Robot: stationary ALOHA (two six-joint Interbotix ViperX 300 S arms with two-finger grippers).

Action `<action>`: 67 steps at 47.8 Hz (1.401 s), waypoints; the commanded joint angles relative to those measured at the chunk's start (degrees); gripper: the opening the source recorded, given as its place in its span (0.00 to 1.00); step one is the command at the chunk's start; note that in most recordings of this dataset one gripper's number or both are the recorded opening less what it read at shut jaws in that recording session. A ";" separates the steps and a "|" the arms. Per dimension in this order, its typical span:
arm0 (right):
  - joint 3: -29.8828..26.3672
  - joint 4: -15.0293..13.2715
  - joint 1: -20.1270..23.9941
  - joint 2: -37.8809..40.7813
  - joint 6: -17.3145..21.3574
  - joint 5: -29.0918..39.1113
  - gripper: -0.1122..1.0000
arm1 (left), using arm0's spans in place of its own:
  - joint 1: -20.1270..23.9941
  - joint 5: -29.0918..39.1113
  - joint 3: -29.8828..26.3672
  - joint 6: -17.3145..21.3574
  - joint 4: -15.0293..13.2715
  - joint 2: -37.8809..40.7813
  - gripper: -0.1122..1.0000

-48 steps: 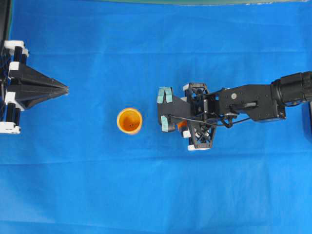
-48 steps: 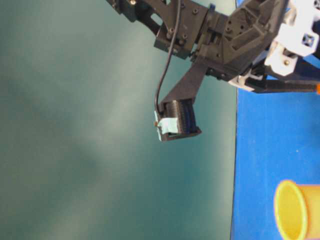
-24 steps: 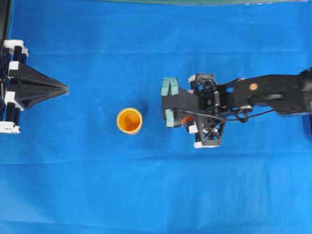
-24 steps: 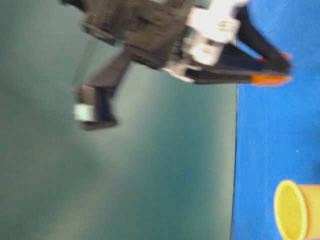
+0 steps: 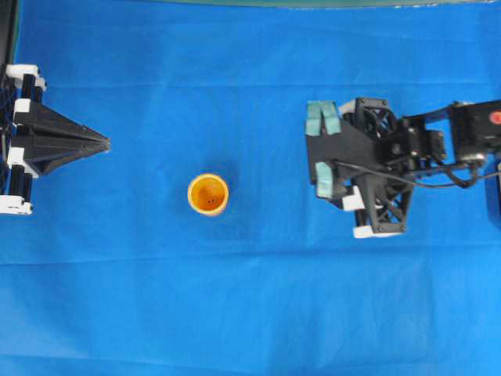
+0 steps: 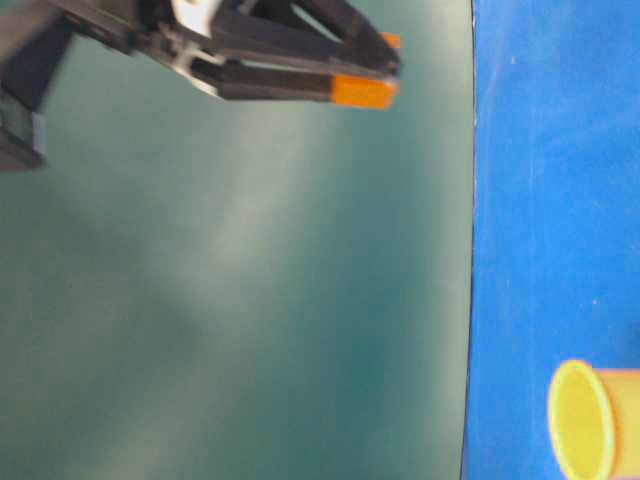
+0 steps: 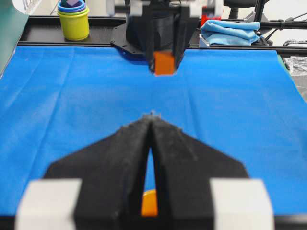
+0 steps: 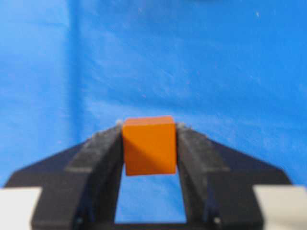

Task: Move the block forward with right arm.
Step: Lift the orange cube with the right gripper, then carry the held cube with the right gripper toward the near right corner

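The right gripper [image 8: 148, 143] pinches the block [image 8: 148, 145] between its fingertips, clear of the blue cloth [image 5: 235, 298] and well to the right of the cup [image 5: 208, 193] in the overhead view. The block looks rigid, light and smooth-faced; flat opposite sides suit this squeeze, though it sits near the tips, so a slip is possible. The left gripper [image 7: 151, 125] rests far beyond the cup, its jaws closed on nothing.

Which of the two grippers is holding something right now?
The right gripper: the orange block is pinched between its fingers. The left gripper is shut and empty.
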 commanded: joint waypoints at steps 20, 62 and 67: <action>-1.67 0.26 7.12 -5.01 0.35 0.00 0.46 | 0.09 -0.35 -1.85 -0.09 0.09 0.18 0.11; -4.75 0.35 20.92 -4.83 11.43 -1.58 0.46 | 0.09 -0.35 -1.85 -0.09 0.09 0.18 0.11; -5.71 0.44 22.50 -4.22 11.69 -2.81 0.46 | 0.09 -0.35 -1.85 -0.09 0.09 0.18 0.11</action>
